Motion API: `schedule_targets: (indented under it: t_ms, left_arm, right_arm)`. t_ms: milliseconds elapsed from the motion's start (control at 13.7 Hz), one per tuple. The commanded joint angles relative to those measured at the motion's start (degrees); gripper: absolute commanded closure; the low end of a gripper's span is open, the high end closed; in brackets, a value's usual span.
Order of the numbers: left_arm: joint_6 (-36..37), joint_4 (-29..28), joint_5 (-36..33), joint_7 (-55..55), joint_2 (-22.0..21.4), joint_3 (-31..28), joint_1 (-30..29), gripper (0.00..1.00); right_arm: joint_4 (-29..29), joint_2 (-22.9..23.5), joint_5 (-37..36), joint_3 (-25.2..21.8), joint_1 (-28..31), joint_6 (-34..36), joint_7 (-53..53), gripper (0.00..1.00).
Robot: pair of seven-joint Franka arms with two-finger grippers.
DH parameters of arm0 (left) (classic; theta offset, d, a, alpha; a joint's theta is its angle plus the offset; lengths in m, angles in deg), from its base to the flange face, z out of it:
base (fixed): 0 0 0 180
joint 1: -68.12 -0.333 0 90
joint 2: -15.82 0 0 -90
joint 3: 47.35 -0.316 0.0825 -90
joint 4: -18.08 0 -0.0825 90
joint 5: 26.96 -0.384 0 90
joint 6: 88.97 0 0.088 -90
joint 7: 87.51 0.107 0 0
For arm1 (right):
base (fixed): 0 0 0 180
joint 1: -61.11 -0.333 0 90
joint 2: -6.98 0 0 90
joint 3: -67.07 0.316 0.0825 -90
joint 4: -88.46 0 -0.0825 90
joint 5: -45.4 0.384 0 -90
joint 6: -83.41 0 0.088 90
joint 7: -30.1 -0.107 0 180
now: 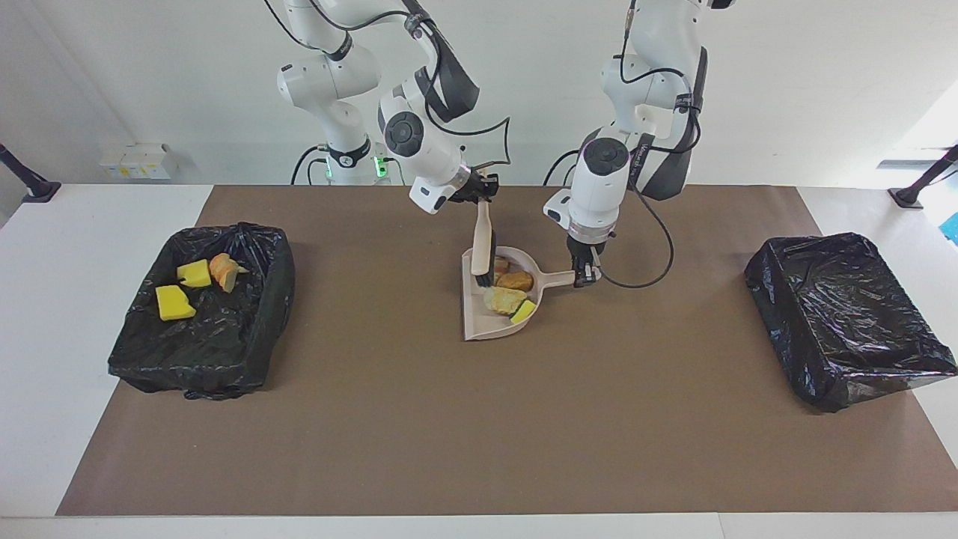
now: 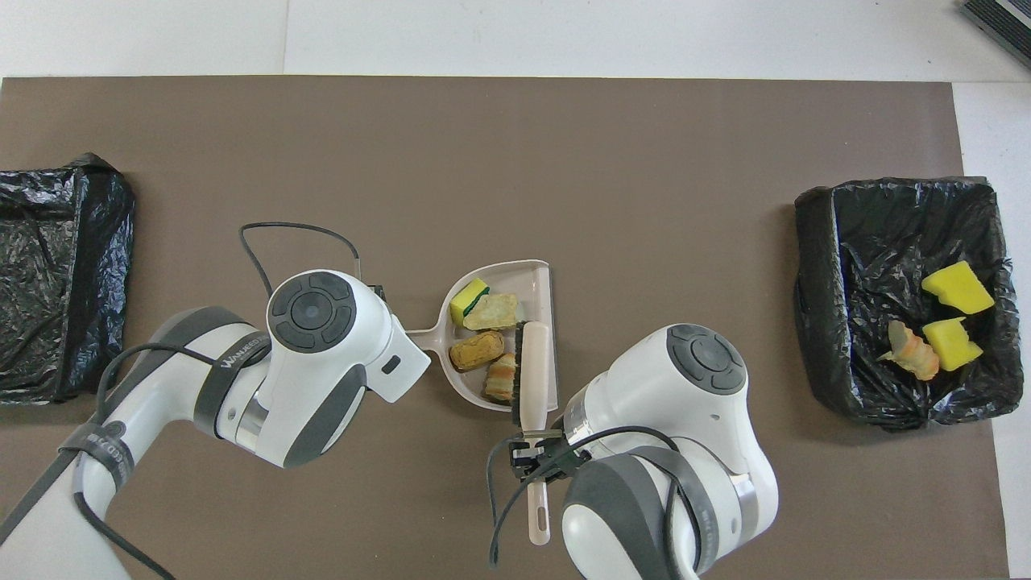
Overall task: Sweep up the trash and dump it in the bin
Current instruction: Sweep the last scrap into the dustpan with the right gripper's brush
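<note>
The beige dustpan lies mid-table, its handle held by my left gripper, which is shut on it. In the pan lie four pieces of trash: a green-backed yellow sponge, a tan lump, a brown lump and an orange striped lump. My right gripper is shut on the handle of the brush. The brush's black bristles hover above the pan beside the striped lump. In the overhead view my left wrist hides the left gripper.
A black-lined bin at the right arm's end holds two yellow sponge pieces and an orange lump. A second black-lined bin sits at the left arm's end with nothing showing in it. Brown mat covers the table.
</note>
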Motion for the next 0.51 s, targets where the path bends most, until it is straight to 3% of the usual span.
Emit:
schedule_targets:
  t_ms: [0, 146, 439]
  left_arm:
    - [-1.69, -1.3, 4.82, 4.27, -1.49, 0.11, -3.29, 1.0]
    - [-2.21, -1.3, 11.41, 11.28, -1.32, 0.11, -6.09, 1.0]
    - [-5.72, -1.13, 21.17, 26.05, -0.45, 0.11, -10.67, 1.0]
  right_arm:
    - [-6.49, -0.63, -9.37, 0.3, 0.75, 10.0, -4.93, 1.0]
    - [-6.87, -2.29, -12.28, 0.74, 0.14, 14.86, -9.22, 1.0]
    - [1.29, -7.13, -11.68, 1.09, -2.67, 12.26, -13.73, 1.0]
